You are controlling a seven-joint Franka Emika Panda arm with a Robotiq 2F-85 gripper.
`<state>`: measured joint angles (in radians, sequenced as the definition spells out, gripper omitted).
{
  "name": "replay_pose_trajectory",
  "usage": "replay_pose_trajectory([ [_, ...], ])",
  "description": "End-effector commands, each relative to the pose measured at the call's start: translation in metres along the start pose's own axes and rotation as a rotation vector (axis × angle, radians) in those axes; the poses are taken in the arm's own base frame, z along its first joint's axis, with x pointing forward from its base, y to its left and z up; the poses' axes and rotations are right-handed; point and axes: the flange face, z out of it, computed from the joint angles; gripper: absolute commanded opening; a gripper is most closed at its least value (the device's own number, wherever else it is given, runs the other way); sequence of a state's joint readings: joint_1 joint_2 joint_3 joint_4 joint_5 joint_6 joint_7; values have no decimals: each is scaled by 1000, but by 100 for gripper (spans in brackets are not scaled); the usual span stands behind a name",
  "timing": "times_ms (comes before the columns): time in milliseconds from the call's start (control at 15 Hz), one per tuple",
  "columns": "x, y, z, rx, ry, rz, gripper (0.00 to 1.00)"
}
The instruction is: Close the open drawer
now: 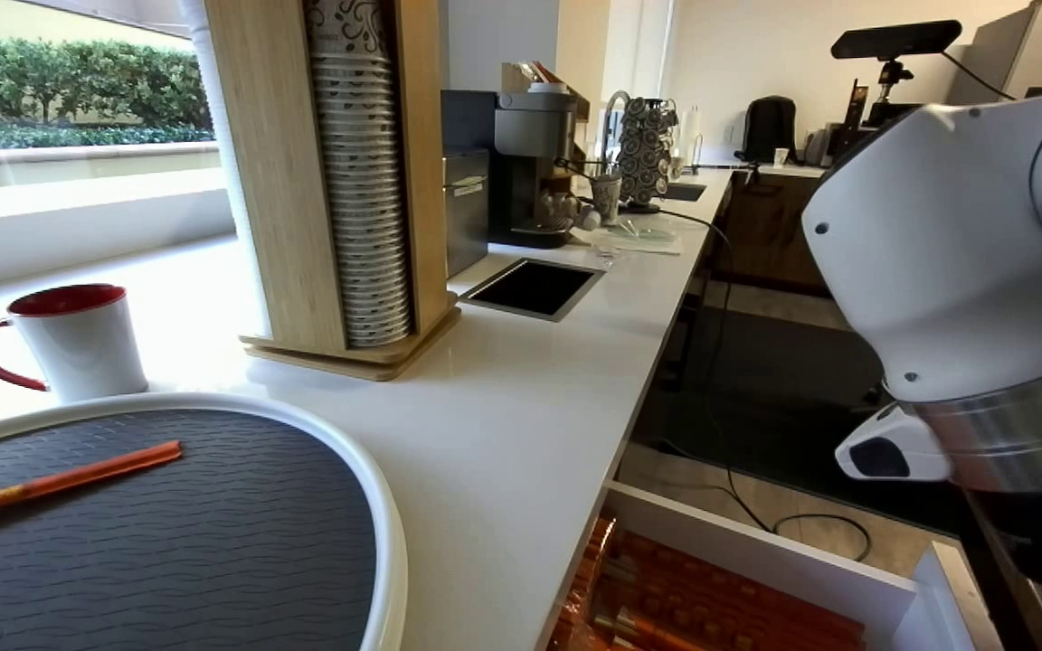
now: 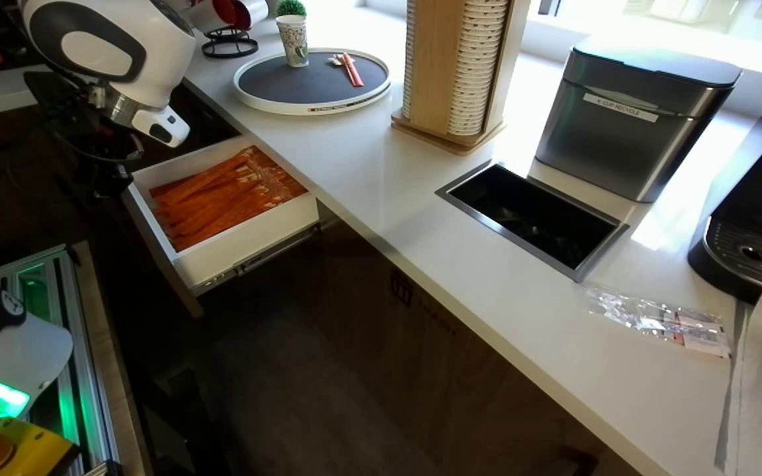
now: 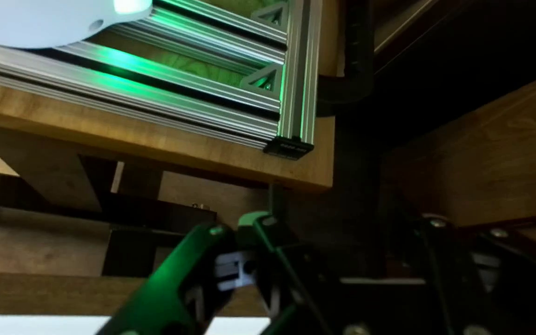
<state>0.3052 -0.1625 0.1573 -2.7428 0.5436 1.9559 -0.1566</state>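
The drawer (image 1: 756, 542) is pulled out from under the counter. It also shows in an exterior view (image 2: 249, 241), with white walls and a dark wood outer face. Orange-red wrapped sticks (image 2: 222, 192) lie inside it. My gripper (image 2: 113, 182) is dark and hangs low just outside the drawer's front; I cannot tell whether it touches the front. In the wrist view the gripper (image 3: 342, 211) has its fingers apart with nothing seen between them. A wood edge with a white strip (image 3: 40, 324), likely the drawer front, shows at the bottom left of the wrist view.
The white counter (image 2: 381, 192) runs above the drawer. On it are a round dark tray (image 2: 295, 82), a wooden cup tower (image 2: 430, 73) and a metal bin (image 2: 619, 132). The robot's wood-topped base table (image 3: 203, 156) faces the drawer. A cable (image 1: 729, 488) lies on the floor.
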Motion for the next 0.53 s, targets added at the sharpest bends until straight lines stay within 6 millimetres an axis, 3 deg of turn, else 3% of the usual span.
replay_pose_trajectory([
  [0,11,-2,18,12,2,123,23],
  [200,19,-4,22,-34,52,179,1],
  [467,31,-4,33,-75,98,229,0],
])
